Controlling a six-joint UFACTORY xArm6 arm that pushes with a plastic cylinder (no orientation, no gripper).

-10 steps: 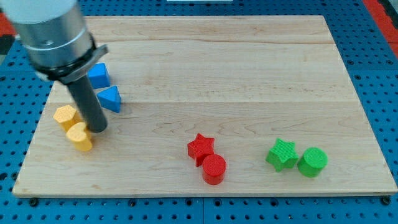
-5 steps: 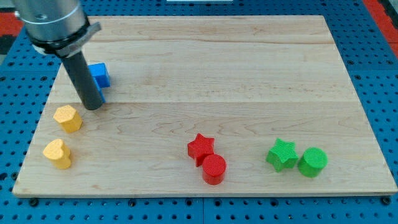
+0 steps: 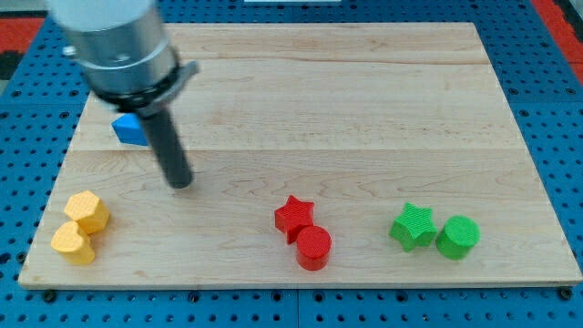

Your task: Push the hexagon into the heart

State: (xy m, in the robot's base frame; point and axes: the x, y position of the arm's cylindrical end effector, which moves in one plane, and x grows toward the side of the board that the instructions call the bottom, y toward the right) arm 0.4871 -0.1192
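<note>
Two yellow blocks are seen touching at the near left: the yellow heart [image 3: 71, 243] nearest, the yellow hexagon [image 3: 88, 211], flat-topped and faceted, just behind it. Further right lie a red cylinder [image 3: 313, 247], red star [image 3: 293, 217], green star [image 3: 413, 226] and green cylinder [image 3: 457, 237]. My tip [image 3: 181, 183] is set right of and beyond the hexagon, apart from it. No claw is fitted. A blue block [image 3: 130, 129] lies farthest.

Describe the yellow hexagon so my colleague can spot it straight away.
Go to the wooden board's corner at the view's bottom left, where two yellow blocks touch. The yellow hexagon is the upper one, flat-sided, unlike the lobed yellow heart below it.
</note>
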